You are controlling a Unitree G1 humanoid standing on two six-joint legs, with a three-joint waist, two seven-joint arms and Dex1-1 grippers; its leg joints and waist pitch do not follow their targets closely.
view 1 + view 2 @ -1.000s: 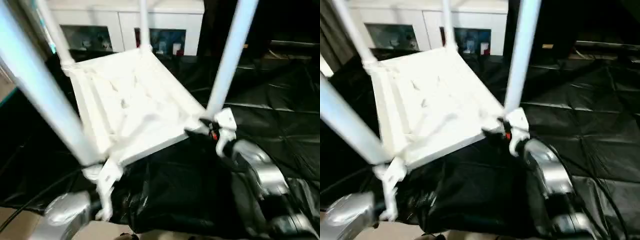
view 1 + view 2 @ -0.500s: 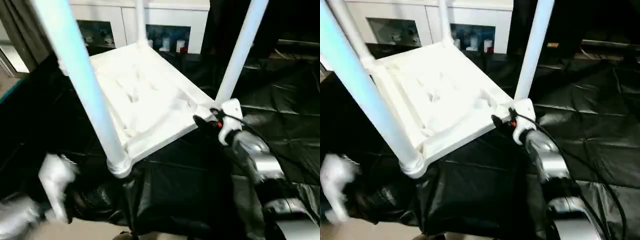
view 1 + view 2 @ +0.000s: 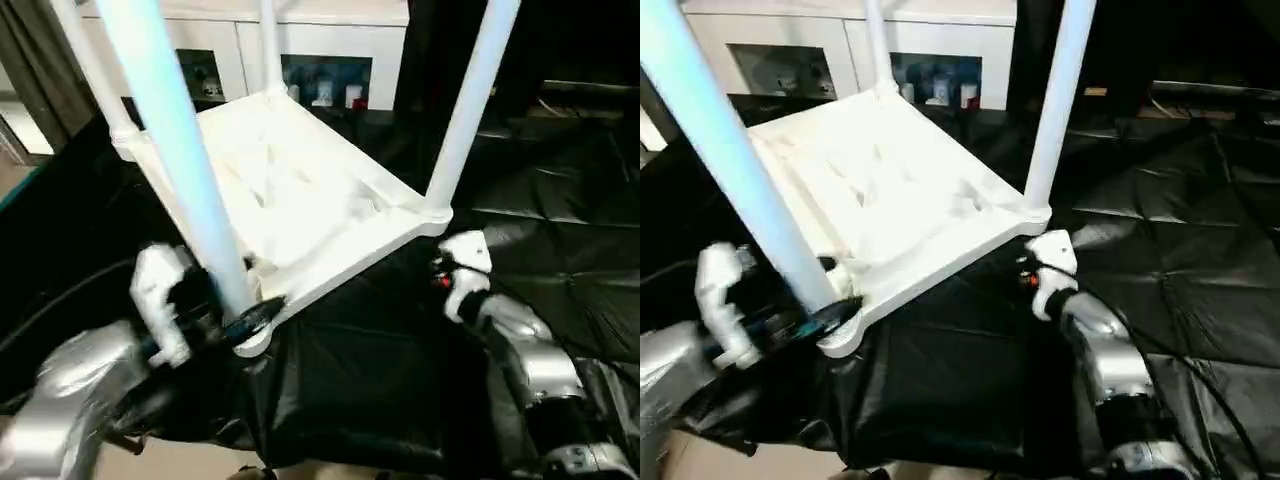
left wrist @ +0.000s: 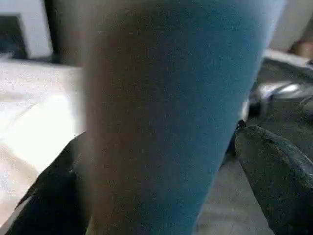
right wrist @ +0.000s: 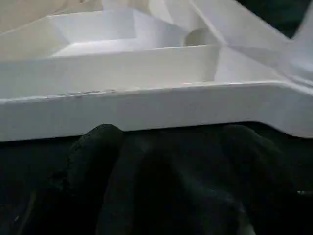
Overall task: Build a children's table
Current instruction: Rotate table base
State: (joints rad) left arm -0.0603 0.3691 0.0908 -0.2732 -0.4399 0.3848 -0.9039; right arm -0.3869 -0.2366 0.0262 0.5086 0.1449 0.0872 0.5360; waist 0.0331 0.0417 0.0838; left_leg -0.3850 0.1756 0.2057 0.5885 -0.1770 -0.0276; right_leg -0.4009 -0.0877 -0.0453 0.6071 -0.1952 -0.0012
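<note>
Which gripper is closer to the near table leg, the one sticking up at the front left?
Left. The left gripper has its fingers on either side of the near leg at its base. The right gripper sits apart, by the tabletop's other front corner.

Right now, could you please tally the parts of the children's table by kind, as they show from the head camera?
Legs fitted in corner sockets: 4 — near left, near right, far left, far right
Table top, lying underside up: 1
Total: 5
</note>
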